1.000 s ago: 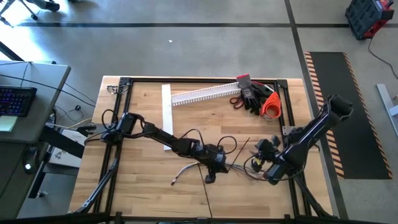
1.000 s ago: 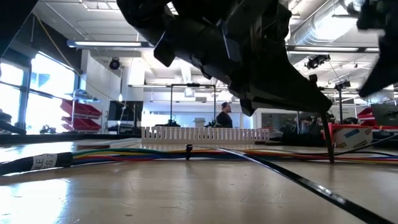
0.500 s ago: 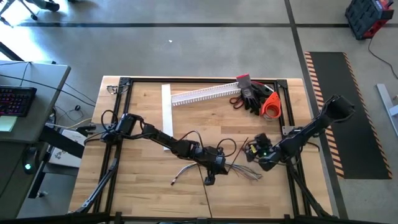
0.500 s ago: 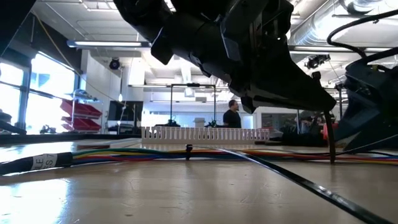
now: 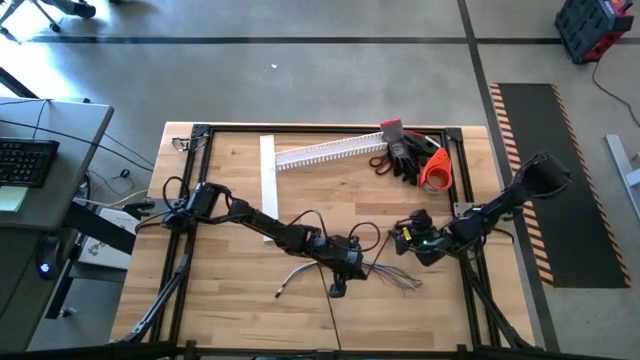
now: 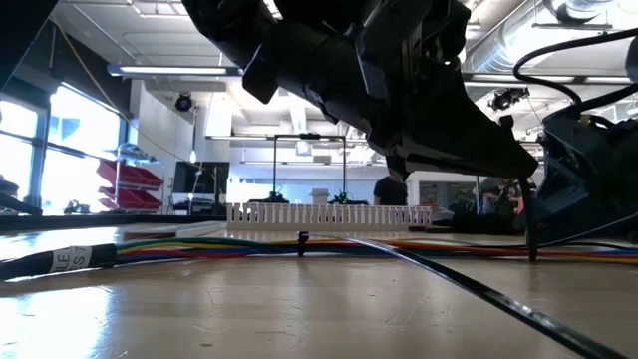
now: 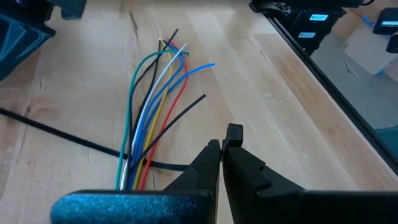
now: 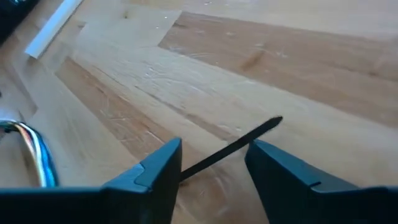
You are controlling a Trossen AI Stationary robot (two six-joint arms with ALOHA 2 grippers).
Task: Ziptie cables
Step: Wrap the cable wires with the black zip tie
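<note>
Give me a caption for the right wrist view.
Right gripper open over the wooden table, a black ziptie between its fingers.

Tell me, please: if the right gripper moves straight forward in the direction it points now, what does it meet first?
Probably the black ziptie, whose end lies in the gap between the right gripper's open fingers. Beyond it only the bare wooden table shows, though depth is unclear.

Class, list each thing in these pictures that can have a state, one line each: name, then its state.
left end effector: shut, low over the table beside the cables.
right end effector: open, a ziptie lying between its fingers, not clamped.
cables: loose coloured ends fanned out on the wood.
white slotted channel: lying flat at the table's far side.
</note>
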